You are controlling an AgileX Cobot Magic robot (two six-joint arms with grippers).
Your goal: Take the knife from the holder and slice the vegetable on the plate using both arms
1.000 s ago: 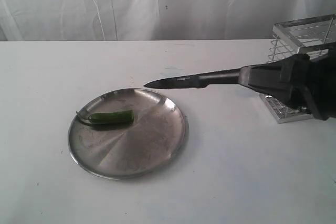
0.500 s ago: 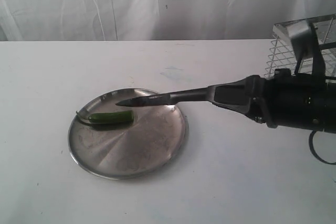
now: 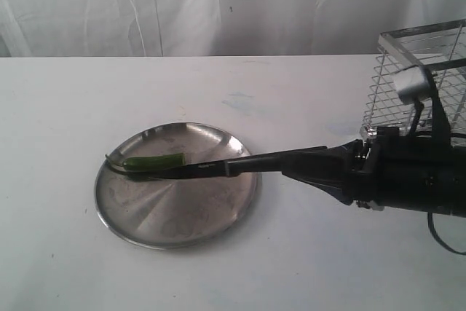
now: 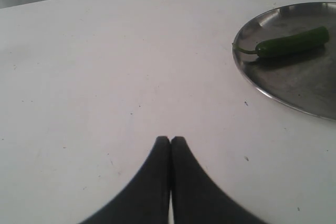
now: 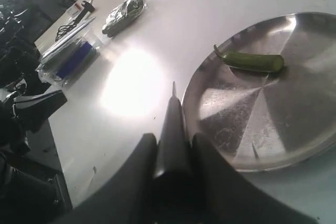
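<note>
A small green vegetable [image 3: 154, 161] lies on the far left part of the round steel plate [image 3: 182, 209]. My right gripper [image 3: 295, 164] is shut on the handle of the dark knife [image 3: 211, 169]. The blade reaches low across the plate, and its tip sits just in front of the vegetable. In the right wrist view the knife [image 5: 173, 116] runs between my fingers [image 5: 148, 145], beside the plate [image 5: 294, 119] and vegetable [image 5: 252, 61]. The wire holder [image 3: 419, 71] stands at the far right. My left gripper [image 4: 170, 139] is shut and empty over bare table, apart from the plate [image 4: 304, 87] and vegetable [image 4: 291, 43].
A white curtain hangs behind the white table. The right wrist view shows a clear plastic box [image 5: 68, 51] and a shiny bag [image 5: 123, 11] near the table's far edge, with dark equipment beyond it.
My right arm has moved left and down with the knife. The blade went from hovering past the plate's far rim to lying low across the plate beside the vegetable.
</note>
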